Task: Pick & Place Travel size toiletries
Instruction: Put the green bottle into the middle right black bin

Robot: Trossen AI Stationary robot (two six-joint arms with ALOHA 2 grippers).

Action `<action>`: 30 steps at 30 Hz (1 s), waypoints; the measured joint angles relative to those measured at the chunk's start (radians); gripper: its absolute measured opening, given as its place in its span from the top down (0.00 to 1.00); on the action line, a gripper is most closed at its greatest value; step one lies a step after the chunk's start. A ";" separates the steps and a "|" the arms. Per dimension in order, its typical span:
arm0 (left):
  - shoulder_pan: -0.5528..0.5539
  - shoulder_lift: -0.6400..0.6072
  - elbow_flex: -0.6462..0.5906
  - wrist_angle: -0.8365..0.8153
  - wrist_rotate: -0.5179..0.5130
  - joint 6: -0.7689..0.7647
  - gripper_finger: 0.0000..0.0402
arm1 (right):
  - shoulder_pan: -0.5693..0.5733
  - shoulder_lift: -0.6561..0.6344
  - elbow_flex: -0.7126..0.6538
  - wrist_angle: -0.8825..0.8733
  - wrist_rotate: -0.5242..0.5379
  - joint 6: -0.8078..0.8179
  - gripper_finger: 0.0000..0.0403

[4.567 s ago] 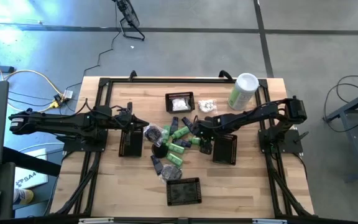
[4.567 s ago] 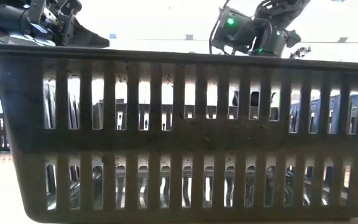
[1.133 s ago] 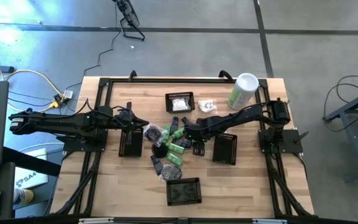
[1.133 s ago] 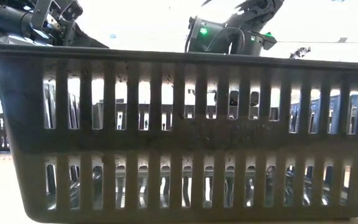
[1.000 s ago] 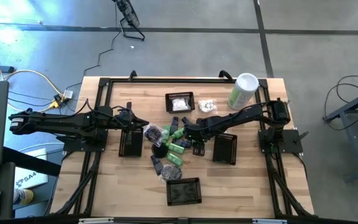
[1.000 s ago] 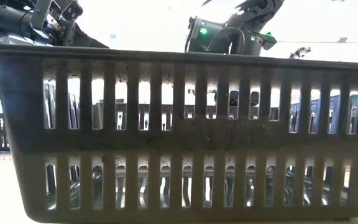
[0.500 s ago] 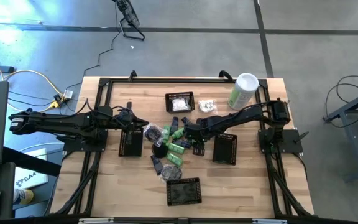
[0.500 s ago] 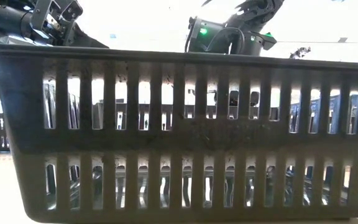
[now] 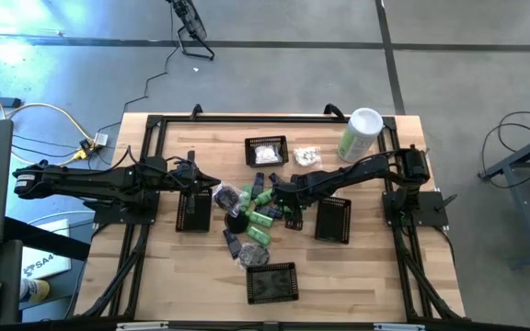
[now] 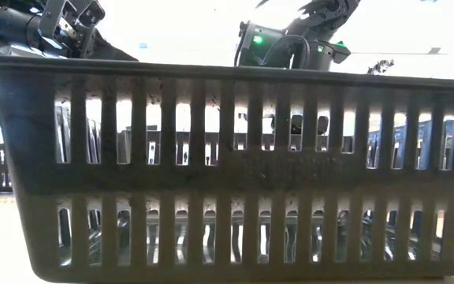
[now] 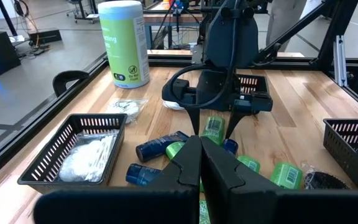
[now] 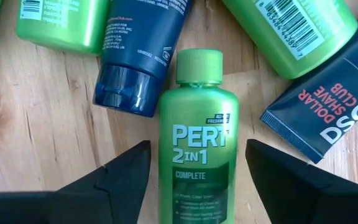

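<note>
We are seeing a wooden desk (image 9: 173, 267) carrying four black baskets (image 9: 272, 282), a tall green canister (image 9: 359, 135), a white packet (image 9: 305, 156), and green bottles (image 9: 263, 219) lying mixed with dark tubes (image 9: 232, 243) at its middle.

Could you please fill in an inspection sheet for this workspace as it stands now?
Surface: wooden table, bare at its near corners.
Job's things: green Pert bottle lying between the right gripper's fingers; green bottles and dark tubes piled mid-table; one white packet loose by the far basket, another inside it.
Clutter: four black mesh baskets; pale-green canister standing at the far right corner.
Grippers: right gripper open, pointing down astride the Pert bottle; left gripper shut, at the pile's left edge.
Cables: yellow and white leads on the floor, left.
Surroundings: grey floor; no person clearly seen.
</note>
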 joint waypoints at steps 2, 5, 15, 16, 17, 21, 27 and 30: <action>0.000 0.000 0.000 0.000 0.000 0.000 1.00 | 0.000 0.000 0.000 0.000 0.000 0.000 0.40; 0.000 0.000 0.000 0.000 0.000 0.000 1.00 | 0.000 0.000 0.000 0.000 0.000 0.000 0.44; 0.000 0.000 0.000 0.000 0.000 0.000 1.00 | 0.000 0.000 0.000 0.000 0.000 0.000 0.57; 0.000 0.000 0.000 0.000 0.000 0.000 1.00 | 0.000 0.000 0.000 0.000 0.000 0.000 0.57; 0.000 0.000 0.000 0.000 0.000 0.000 1.00 | 0.000 0.000 0.000 0.000 0.000 0.000 0.57; 0.000 0.000 0.000 0.000 0.000 0.000 1.00 | 0.000 0.000 0.000 0.000 0.000 0.000 0.56; 0.000 0.000 0.000 0.000 0.000 0.000 1.00 | 0.000 -0.004 0.000 -0.006 -0.001 0.003 0.57; 0.000 0.000 0.000 0.000 0.000 0.000 1.00 | 0.000 -0.025 -0.002 -0.033 -0.004 0.004 0.57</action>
